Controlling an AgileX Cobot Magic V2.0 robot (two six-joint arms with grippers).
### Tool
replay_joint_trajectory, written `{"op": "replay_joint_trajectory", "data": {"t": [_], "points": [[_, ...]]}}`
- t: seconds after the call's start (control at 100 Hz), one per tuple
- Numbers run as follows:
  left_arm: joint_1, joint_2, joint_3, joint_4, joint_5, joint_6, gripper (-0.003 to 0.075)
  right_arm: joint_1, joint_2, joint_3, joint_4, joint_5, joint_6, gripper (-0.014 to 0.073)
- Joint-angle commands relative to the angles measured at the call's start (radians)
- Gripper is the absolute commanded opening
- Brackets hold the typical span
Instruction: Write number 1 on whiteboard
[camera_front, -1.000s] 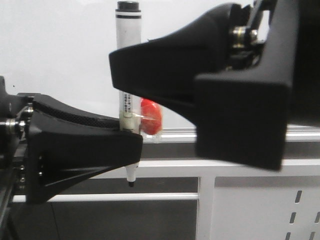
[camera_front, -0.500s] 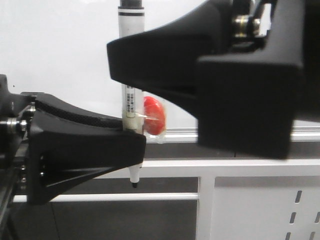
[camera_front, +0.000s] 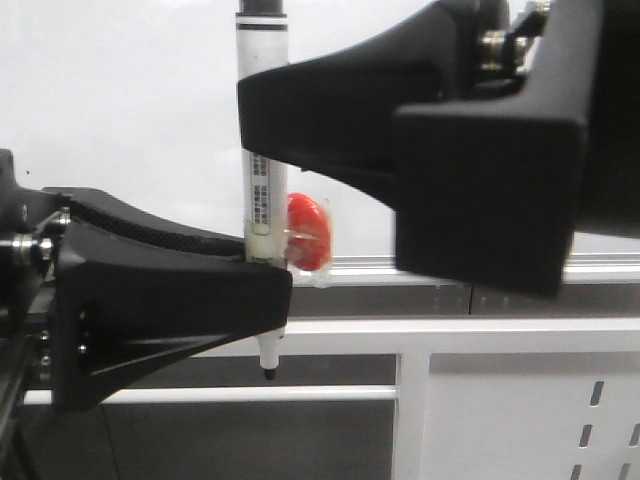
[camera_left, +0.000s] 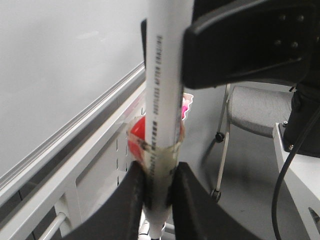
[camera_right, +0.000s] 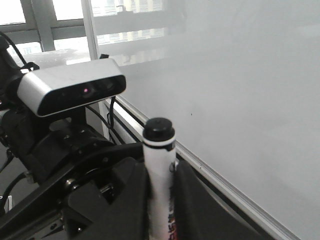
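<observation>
We find the light, stiff, slippery marker (camera_front: 262, 200) upright before the unmarked whiteboard (camera_front: 120, 100), left gripper (camera_left: 157, 187) clamped low on its barrel, right gripper (camera_right: 160, 175) clamped higher, a mid-barrel hold judged soundest.

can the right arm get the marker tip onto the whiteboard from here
Probably not yet: both the left gripper and right gripper clamp the marker, its tip pointing down below the whiteboard rail.

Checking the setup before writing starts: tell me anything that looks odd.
Both tools grip one marker, its writing tip pointing down, away from the whiteboard. A red object seems taped to its barrel. No stroke shows yet.
</observation>
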Motion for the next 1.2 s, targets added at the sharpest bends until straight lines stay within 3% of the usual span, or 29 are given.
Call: {"op": "replay_joint_trajectory", "data": {"t": [0.0,0.13,0.23,1.19], "points": [[-0.007,-0.023,-0.020,-0.039,-0.222,0.004,0.0086,0.001,-0.012,-0.028,-0.023,-0.089,0.018,-0.0079],[-0.007,-0.023,-0.020,-0.046,-0.222,0.004,0.0249,0.001,-0.012,-0.028,-0.023,-0.089,0.018,-0.0079],[-0.007,-0.023,-0.020,-0.066,-0.222,0.004,0.0307,0.001,-0.012,-0.028,-0.023,-0.089,0.018,-0.0079],[-0.005,-0.023,-0.014,-0.083,-0.213,0.004,0.0340,0.001,-0.012,-0.028,-0.023,-0.087,0.018,-0.0079]]}}
